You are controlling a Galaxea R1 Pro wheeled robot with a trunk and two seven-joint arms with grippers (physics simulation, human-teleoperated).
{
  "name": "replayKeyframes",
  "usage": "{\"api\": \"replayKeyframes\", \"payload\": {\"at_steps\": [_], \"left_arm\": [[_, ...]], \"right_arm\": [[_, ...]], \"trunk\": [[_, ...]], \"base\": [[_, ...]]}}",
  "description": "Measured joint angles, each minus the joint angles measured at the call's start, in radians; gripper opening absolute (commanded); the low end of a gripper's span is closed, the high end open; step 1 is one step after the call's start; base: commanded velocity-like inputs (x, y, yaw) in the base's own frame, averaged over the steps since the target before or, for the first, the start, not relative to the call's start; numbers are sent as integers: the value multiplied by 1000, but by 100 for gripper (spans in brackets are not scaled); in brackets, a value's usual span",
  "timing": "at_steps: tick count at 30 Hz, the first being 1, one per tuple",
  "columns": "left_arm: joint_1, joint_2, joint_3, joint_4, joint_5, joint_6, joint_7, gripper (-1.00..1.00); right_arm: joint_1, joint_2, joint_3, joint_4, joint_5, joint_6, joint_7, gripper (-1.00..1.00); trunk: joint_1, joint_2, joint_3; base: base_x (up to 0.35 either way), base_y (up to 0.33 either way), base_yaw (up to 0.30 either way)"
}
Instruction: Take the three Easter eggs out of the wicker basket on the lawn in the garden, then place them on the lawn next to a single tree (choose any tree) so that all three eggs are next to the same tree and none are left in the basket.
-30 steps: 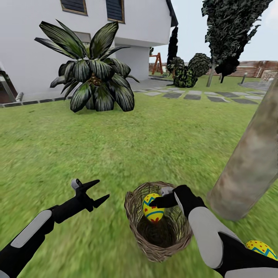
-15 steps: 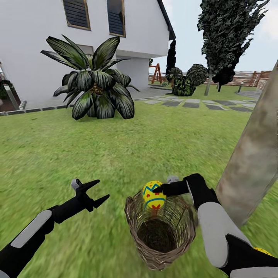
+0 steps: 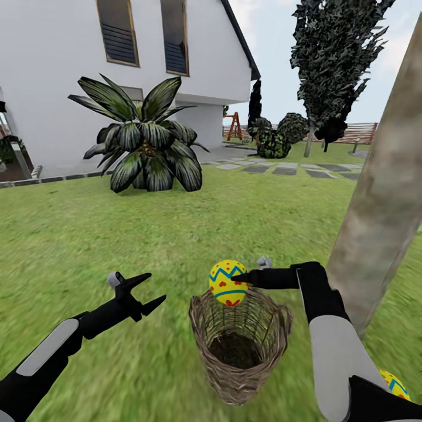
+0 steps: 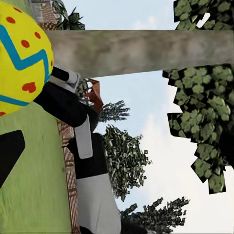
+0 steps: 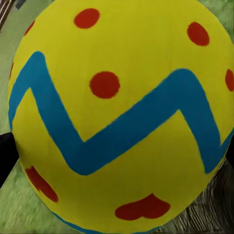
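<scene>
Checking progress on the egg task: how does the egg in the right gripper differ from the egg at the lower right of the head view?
The held egg is clamped in the right gripper, above the wicker basket; the other egg lies on the lawn by the tree. The held egg shows fully; the other is partly hidden by the arm. Both are yellow with blue zigzags.

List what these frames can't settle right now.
- Third egg: whereabouts unknown; one egg is in the right gripper, another egg is half hidden behind the right forearm.
- Wicker basket bottom: dark in the head view.
- Right wrist view: the held egg blocks the fingers.
- Tree: base hidden.
</scene>
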Motion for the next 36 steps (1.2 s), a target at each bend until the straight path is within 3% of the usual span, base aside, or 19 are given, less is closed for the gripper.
{"api": "replayKeyframes", "payload": {"at_steps": [7,13,28,36], "left_arm": [[0,0,0,58,6,1,-9,100],[0,-2,0,58,7,2,-10,100],[0,-2,0,53,5,1,-10,100],[0,-2,0,59,5,0,-10,100]], "right_arm": [[2,-16,0,-1,-1,0,7,-100],[2,-21,0,0,0,0,14,-100],[2,-22,-3,8,5,0,2,-100],[2,-42,-3,19,5,-1,-6,-100]], "trunk": [[-1,1,16],[-1,1,23],[-1,1,41],[-1,1,50]], "base": [[-3,0,-208],[-38,-32,-210],[-229,-228,-210],[-92,-242,-212]]}}
